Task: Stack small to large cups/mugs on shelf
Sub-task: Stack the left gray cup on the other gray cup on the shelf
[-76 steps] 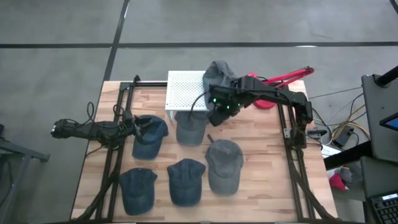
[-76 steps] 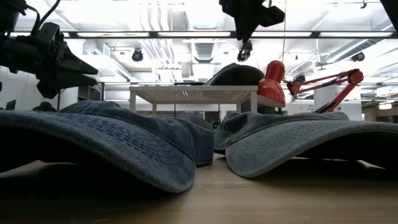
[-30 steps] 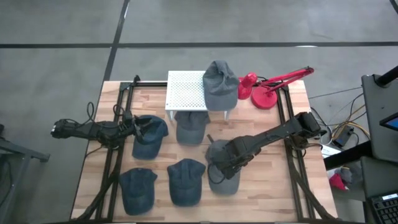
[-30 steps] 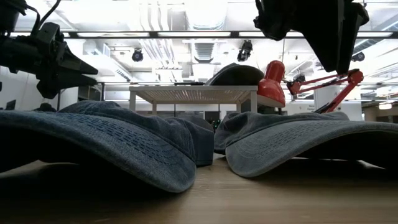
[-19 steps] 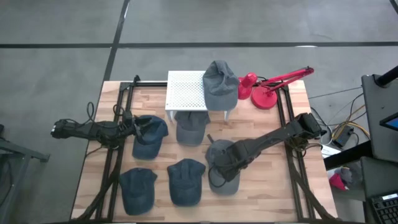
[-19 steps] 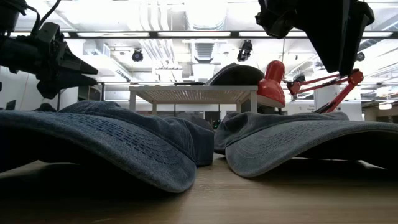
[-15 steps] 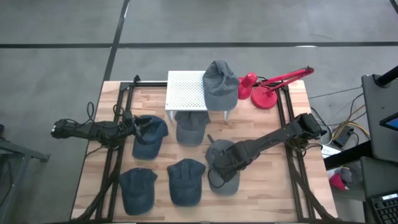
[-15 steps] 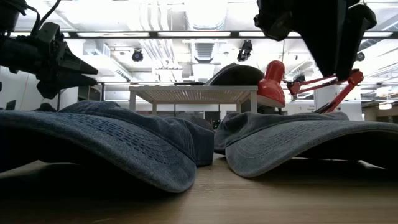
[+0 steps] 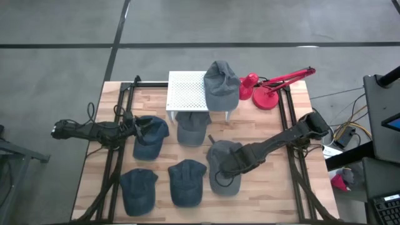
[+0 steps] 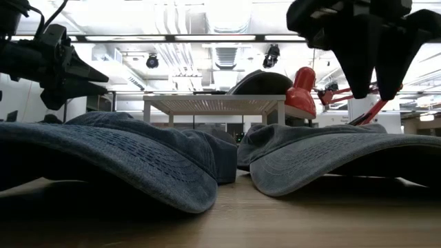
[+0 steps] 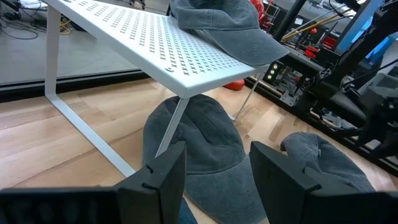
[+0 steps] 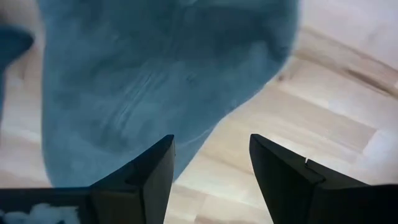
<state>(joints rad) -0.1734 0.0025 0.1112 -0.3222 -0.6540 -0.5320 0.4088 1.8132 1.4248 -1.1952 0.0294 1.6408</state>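
The right gripper (image 9: 220, 167) hangs over the grey cap (image 9: 224, 174) on the right side of the wooden table (image 9: 262, 187), its fingers (image 12: 152, 180) spread apart with the cap's crown beneath them. Another grey cap (image 9: 220, 84) sits on the right end of the white shelf (image 9: 186, 91), beside a red lamp (image 9: 269, 94). A further cap (image 9: 192, 128) lies partly under the shelf. The left gripper (image 11: 214, 174) waits at the table's left side, fingers apart, near a denim cap (image 9: 150, 136).
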